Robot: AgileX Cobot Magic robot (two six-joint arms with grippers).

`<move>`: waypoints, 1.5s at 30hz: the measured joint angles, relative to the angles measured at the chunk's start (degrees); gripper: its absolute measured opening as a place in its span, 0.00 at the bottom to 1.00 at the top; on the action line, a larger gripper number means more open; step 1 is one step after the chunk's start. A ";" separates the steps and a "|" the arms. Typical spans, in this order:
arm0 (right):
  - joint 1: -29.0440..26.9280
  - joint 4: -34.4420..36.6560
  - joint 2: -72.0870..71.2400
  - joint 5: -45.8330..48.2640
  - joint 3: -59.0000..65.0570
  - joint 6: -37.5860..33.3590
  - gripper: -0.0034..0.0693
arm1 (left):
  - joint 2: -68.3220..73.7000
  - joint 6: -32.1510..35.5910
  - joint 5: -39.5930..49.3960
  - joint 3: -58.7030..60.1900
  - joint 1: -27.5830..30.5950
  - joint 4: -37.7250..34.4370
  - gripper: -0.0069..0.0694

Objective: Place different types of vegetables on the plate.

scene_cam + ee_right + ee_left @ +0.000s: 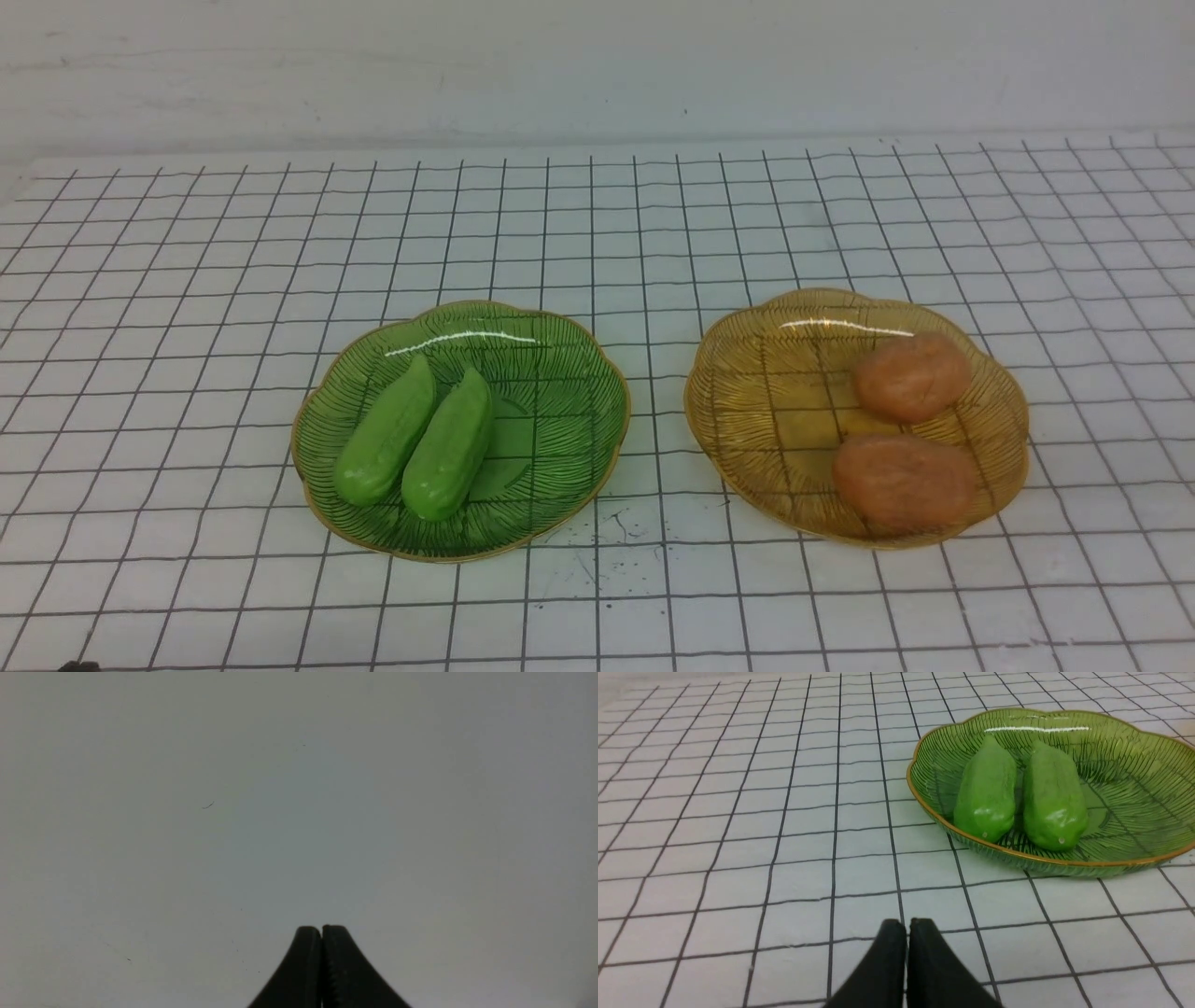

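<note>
Only a sliver of my left arm shows in the front view. My left tool sits low over the gridded worktop, fingers pressed together, holding nothing. My right tool is likewise closed and empty, facing a blank grey surface (I cannot tell what it is).

Green plate, on my left: two green cucumbers lie side by side, the left one and the right one touching or nearly so, both tilted the same way. The left wrist view cuts off this plate's edge.

Amber plate, on my right: two brown potatoes, the far one and the near one, close together; whether they touch is hard to make out.
</note>
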 joint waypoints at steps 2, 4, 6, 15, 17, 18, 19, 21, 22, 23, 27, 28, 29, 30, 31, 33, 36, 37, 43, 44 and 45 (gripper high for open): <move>0.00 0.00 0.00 0.14 0.00 0.00 0.03 | 0.00 0.03 0.56 0.03 0.07 0.00 0.08; 0.00 0.06 0.00 0.21 0.00 0.00 0.03 | 0.00 0.03 0.56 0.03 0.10 0.00 0.08; 0.00 0.06 0.00 0.25 0.00 0.00 0.03 | 0.00 0.07 0.62 0.03 0.10 0.00 0.08; 0.00 0.06 0.00 0.37 0.00 0.00 0.03 | 0.00 0.21 0.80 0.03 0.18 0.00 0.08; 0.00 0.06 0.00 0.37 0.00 0.00 0.03 | 0.00 0.21 0.86 0.03 0.18 0.00 0.08; 0.00 0.06 0.00 0.37 0.00 0.00 0.03 | 0.00 0.21 0.86 0.03 0.18 0.00 0.08; 0.00 0.06 0.00 0.37 0.00 0.00 0.03 | 0.00 0.21 0.86 0.03 0.18 0.00 0.08; 0.00 0.06 0.00 0.37 0.00 0.00 0.03 | 0.00 0.21 0.86 0.03 0.18 0.00 0.08; 0.00 0.06 0.00 0.37 0.00 0.00 0.03 | 0.00 0.21 0.92 0.03 0.18 0.00 0.08; 0.00 0.06 0.00 0.37 0.00 0.00 0.03 | 0.00 0.21 0.92 0.03 0.18 0.00 0.08; 0.00 0.06 0.00 0.37 0.00 0.00 0.03 | 0.00 0.21 0.92 0.03 0.18 0.00 0.08; 0.00 0.06 0.00 0.37 0.00 0.00 0.03 | 0.00 0.21 0.92 0.03 0.18 0.00 0.08; 0.00 0.06 0.00 0.37 0.00 0.00 0.03 | 0.00 0.21 0.96 0.03 0.18 -0.04 0.08; 0.00 0.06 0.00 0.37 0.00 0.00 0.03 | 0.00 0.21 0.96 0.03 0.18 -0.04 0.08; 0.00 0.06 0.00 0.37 0.00 0.00 0.03 | 0.00 0.21 0.96 0.03 0.18 -0.04 0.08; 0.00 0.06 0.00 0.37 0.00 0.00 0.03 | 0.00 0.21 0.96 0.03 0.18 -0.04 0.08; 0.00 0.06 0.00 0.37 0.00 0.00 0.03 | 0.00 0.21 0.96 0.03 0.18 -0.04 0.08; 0.00 0.06 0.00 0.37 0.00 0.00 0.03 | 0.00 0.21 0.96 0.03 0.18 -0.04 0.08; 0.00 0.06 -0.07 0.66 0.00 0.00 0.03 | 0.00 0.21 0.96 0.03 0.18 -0.04 0.08; 0.00 0.06 -0.34 1.01 0.13 0.00 0.03 | 0.00 0.21 0.96 0.03 0.18 -0.04 0.08; 0.00 -0.22 -0.64 1.52 0.35 0.00 0.03 | 0.00 0.21 0.96 0.03 0.18 -0.04 0.08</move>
